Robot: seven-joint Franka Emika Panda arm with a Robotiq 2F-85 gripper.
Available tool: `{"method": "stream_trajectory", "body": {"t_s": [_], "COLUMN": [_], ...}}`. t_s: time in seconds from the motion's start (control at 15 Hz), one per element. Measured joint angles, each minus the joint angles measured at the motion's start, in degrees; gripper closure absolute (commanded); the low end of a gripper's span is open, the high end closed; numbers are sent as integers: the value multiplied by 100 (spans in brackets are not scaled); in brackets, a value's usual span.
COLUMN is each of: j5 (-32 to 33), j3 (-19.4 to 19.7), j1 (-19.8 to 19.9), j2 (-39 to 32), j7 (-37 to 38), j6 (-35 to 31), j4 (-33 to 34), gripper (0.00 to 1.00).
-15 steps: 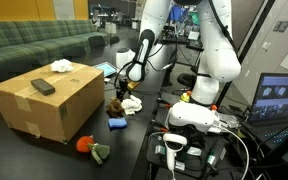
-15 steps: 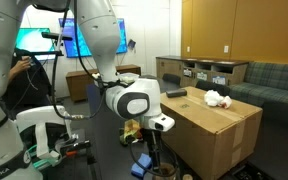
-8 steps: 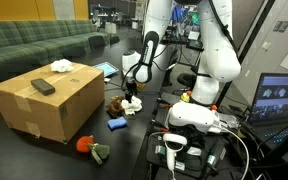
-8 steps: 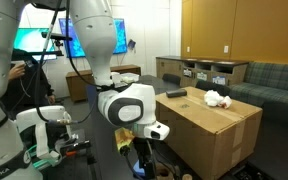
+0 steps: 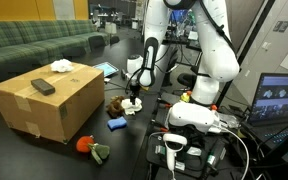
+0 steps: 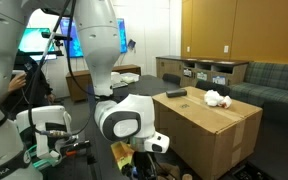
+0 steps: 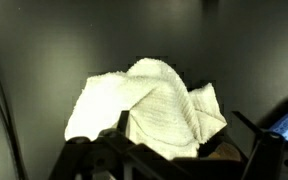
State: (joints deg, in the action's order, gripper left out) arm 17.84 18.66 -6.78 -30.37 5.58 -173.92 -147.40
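Arm: the white arm [image 5: 149, 55] has sunk over the last second. Its wrist has come down a little, to just above the dark surface [image 5: 134, 132]. In an exterior view the round wrist joint [image 6: 124, 122] now hangs low beside the cardboard box [image 6: 209, 125].
Jaws: spread apart at the bottom corners of the wrist view, with nothing held between them.
White cloth: it lies crumpled [image 7: 149, 110] on the surface directly beneath the jaws and also shows in an exterior view [image 5: 132, 104]. Whether the jaws touch it cannot be told.
Neighbours: a brown plush toy [image 5: 114, 105] sits just beside the cloth and a blue object [image 5: 117, 123] lies near it.
Box top: it carries a black object [image 5: 44, 87] and a small white rag [image 5: 61, 66], both well apart from the jaws.
Meaning: the descent has closed nearly all the gap, so the cloth looks large in the middle of the wrist view, but no grip is made yet.
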Motion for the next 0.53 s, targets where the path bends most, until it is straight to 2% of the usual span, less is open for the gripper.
{"method": "stream_trajectory", "body": {"t_s": [0.53], "j5": [-393], "j3": [-421], "j1": [776], "j2": [-1034], "j7": [-642], "j6": [-702], "j4": [538], "gripper": [0]}}
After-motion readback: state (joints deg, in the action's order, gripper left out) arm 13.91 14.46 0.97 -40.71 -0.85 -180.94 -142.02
